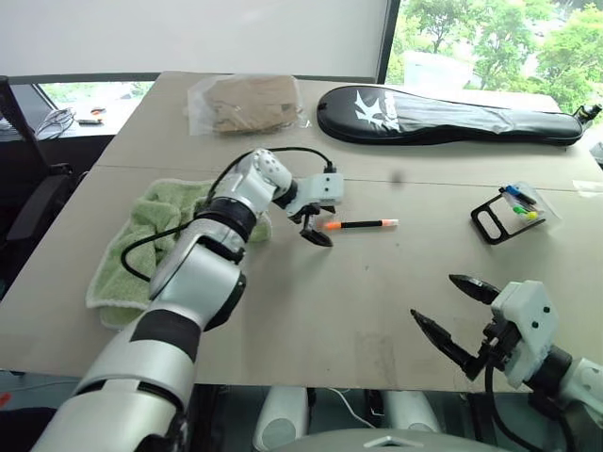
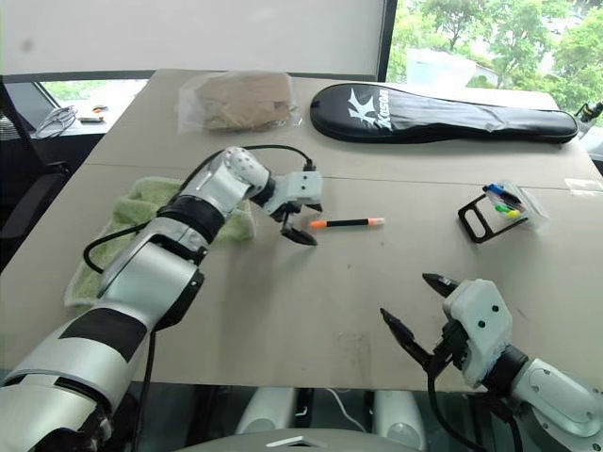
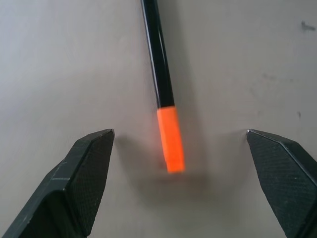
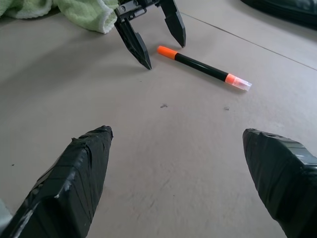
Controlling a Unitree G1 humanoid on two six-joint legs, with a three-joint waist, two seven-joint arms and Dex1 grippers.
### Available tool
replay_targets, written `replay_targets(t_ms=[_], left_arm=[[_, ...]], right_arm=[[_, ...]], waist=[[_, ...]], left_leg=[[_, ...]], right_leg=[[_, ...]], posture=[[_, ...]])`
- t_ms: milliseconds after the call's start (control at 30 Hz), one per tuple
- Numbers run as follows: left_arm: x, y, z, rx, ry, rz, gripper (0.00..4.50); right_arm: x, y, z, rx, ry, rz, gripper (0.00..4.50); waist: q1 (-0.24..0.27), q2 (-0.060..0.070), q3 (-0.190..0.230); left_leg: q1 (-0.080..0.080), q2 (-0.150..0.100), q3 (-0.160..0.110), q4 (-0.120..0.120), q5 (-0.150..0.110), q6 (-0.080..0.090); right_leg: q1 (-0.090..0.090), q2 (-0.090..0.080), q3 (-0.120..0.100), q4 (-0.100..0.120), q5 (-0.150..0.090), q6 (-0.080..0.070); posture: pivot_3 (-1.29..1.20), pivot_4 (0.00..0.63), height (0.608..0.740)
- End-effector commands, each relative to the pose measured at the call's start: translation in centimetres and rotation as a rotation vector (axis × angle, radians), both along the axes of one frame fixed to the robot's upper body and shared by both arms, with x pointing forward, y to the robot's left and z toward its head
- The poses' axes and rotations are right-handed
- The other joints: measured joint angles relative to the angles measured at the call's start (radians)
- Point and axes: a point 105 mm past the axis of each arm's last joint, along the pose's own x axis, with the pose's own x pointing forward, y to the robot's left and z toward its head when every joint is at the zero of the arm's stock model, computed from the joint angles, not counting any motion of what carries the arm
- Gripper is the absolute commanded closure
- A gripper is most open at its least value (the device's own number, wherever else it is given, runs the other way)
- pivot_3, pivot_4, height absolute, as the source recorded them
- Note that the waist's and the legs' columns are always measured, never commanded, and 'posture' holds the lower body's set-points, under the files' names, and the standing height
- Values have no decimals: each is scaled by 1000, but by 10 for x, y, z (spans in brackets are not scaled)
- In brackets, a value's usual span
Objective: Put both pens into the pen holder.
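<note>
I had the left gripper (image 1: 314, 229) hanging over the beige tabletop (image 1: 377, 311) with its two black fingers spread wide, released and holding nothing. Its tips stood either side of the orange end of the slim black-barrelled pen (image 1: 358, 224), not touching it. That pen lay flat on the tabletop, its pale tip pointing toward the small clear plastic pen holder with a black loop frame (image 1: 504, 217). The pen holder sat well apart from the pen, on the side away from the left gripper, and I could see a blue pen (image 1: 516, 195) and yellow-green markers (image 1: 524, 213) already lying inside it. The right gripper (image 1: 452, 311) hovered low near the tabletop's near edge, on the near side of the pen holder, its fingers likewise released and empty. A rumpled green towel (image 1: 141, 245) lay just beside the left gripper's arm.
</note>
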Motion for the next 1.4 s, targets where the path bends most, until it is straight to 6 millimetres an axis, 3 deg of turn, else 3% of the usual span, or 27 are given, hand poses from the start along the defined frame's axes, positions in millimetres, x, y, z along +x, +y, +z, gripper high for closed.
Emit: replay_targets(t_ms=[33,100,200,367,467,567,700,967,1200,1233,1267,1400], left_arm=[[6,-10,7,12,-58,-3,0],[7,-11,2,29,-51,16,0],[5,-10,-5,57,-11,37,754],[-5,-16,-7,-10,173,98,3136],[-11,-26,10,-154,251,67,4409],[-18,-35,42,-332,272,-11,4409],[-41,-33,72,-483,243,-68,4409],[-86,-26,70,-573,160,-19,4409],[-97,-19,61,-569,132,28,4409],[-98,-18,59,-569,125,33,4500],[-99,-18,58,-574,120,37,4500],[-101,-20,59,-592,103,37,4500]], right_arm=[[-1,7,8,12,-51,6,59],[0,9,7,12,-57,3,59],[3,12,9,23,-74,5,0],[11,12,15,56,-100,-27,0],[20,19,29,235,-128,-88,0],[31,26,41,543,-87,-149,0],[49,25,38,687,12,-180,0],[72,19,54,823,85,-122,0],[84,22,63,844,107,-60,0],[86,23,64,848,115,-47,514],[87,23,65,850,124,-34,685],[87,23,65,833,141,-14,2621]], waist=[[2,0,0],[4,0,-1],[14,1,-3],[11,2,-3],[8,2,-3],[7,2,-3],[-13,3,-3],[-22,4,-4],[-14,5,-4],[-15,5,-4],[-15,5,-4],[-13,5,-4]], left_leg=[[0,0,0,0,0,0],[0,-1,-1,0,0,0],[0,-1,-1,0,0,0],[1,0,-8,6,0,0],[0,0,-9,6,-1,1],[-3,0,-9,5,-1,1],[-3,2,-10,2,-1,1],[0,1,-8,1,-1,1],[10,1,-8,-3,-1,1],[11,1,-7,-3,-1,1],[11,1,-6,-4,-1,1],[12,1,-5,-4,-1,1]], right_leg=[[0,0,0,0,0,0],[0,0,0,0,0,0],[0,0,-1,0,0,0],[5,0,-5,0,0,0],[5,1,-5,0,0,0],[1,2,-5,1,1,-1],[0,3,-2,2,2,-3],[0,1,1,3,1,-2],[8,2,2,3,-1,1],[8,2,2,3,0,1],[8,2,3,3,0,0],[8,2,4,2,1,-2]], posture=[[0,150,740],[0,150,740],[0,150,740],[0,150,740],[0,150,740],[0,150,740],[0,150,740],[0,150,740],[0,150,740],[0,150,740],[0,150,740],[0,150,740]])
